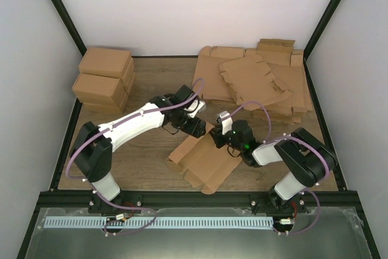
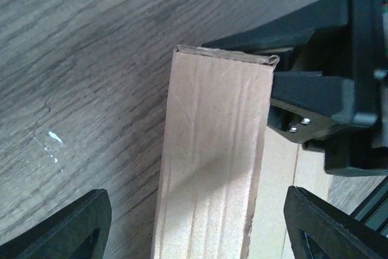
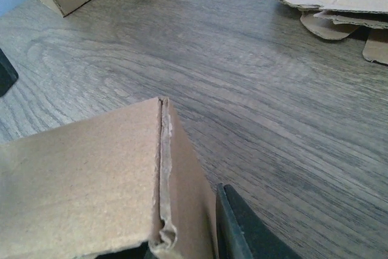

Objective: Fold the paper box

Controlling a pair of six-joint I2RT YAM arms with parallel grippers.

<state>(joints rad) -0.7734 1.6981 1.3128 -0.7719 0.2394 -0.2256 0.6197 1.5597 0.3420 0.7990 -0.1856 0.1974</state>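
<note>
Spreading across the floor of the white-walled enclosure is a brown wood-grain worktop (image 1: 151,89). At its back right lies a loose pile of flat brown cardboard blanks (image 1: 260,80) with notched flaps, several overlapping at different angles. At the back left stands a stack of plain brown closed cartons (image 1: 103,80), pushed against the wall.

Two white arms with black joints reach in from the near edge and meet over the middle. There, towards the front, sits the plain brown corrugated-cardboard paper box (image 1: 203,159). It is only partly formed: its base panel lies flat on the wood, angled to the edges, and one long side is turned up into a doubled wall (image 2: 212,162).

The black left fingers (image 1: 195,128) hang over the far end of that wall. From the left wrist they (image 2: 66,228) are spread wide, one on each side of the raised strip and clear of it, grasping nothing. The black right fingers (image 1: 219,141) come in from the other side. They (image 2: 315,92) are clenched on the end of the same wall, and the right wrist shows one finger (image 3: 242,235) pressed against the folded cardboard just beside its creased ridge.
</note>
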